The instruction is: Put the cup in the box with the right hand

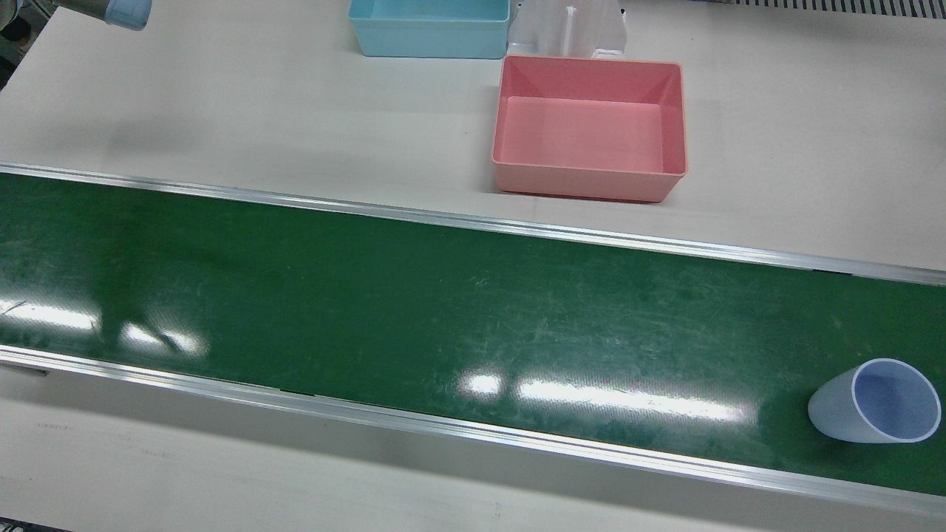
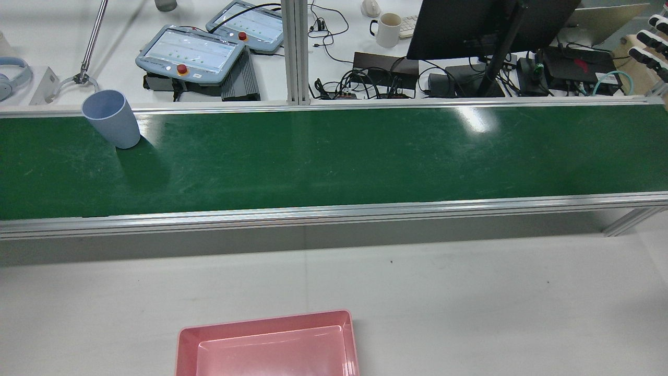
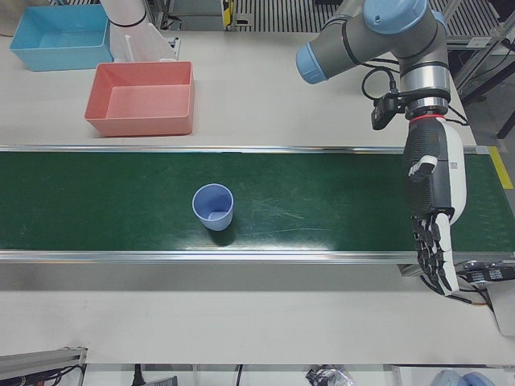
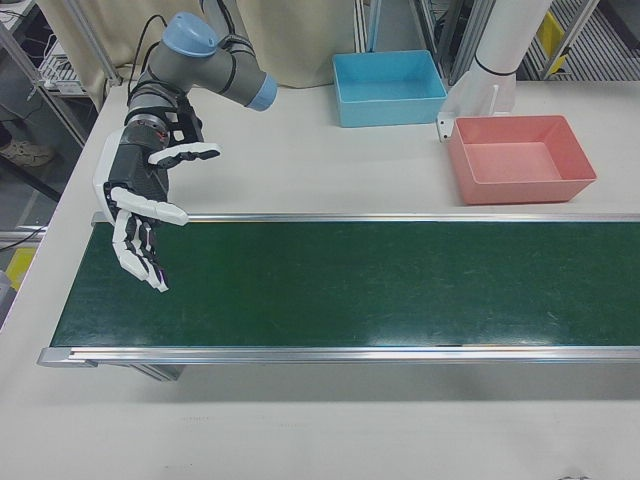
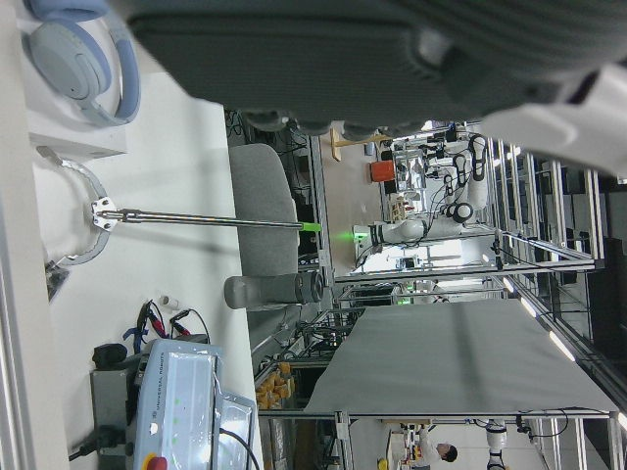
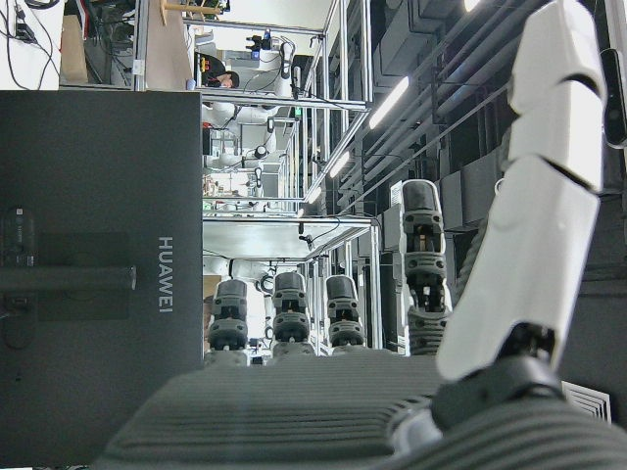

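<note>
**Cup upright on the belt, both hands empty and spread**

Cup [image 3: 213, 206], pale blue plastic, stands upright and open-mouthed on the green belt [image 3: 306, 205], toward the edge on the operators' side. It sits on the half before my left arm, well apart from the right hand [image 4: 140, 225], which hangs at the opposite end of the belt with its fingers [image 4: 138, 253] spread wide and holding nothing. My left hand [image 3: 433, 213] hangs at its own end of the belt, fingers pointing nearly level and apart, also empty.

I judge the cup light, stiff and thin-walled, with a smooth wall that may slip and a narrow base that may tip if nudged from one side. The best hold looks to be around the middle of the wall, fingers on one side and thumb opposite, or a pinch over the rim.

The belt is glossy and scuffed, edged with metal rails [image 3: 241, 256]. Beyond it on the pale table [image 3: 265, 88] sits the pink box [image 3: 143, 98], empty, with a blue box [image 3: 58, 36] farther back. Beyond the belt in the rear view lie control pendants [image 2: 190, 52], cables, a monitor [image 2: 485, 23] and a mug [image 2: 387, 29].
</note>
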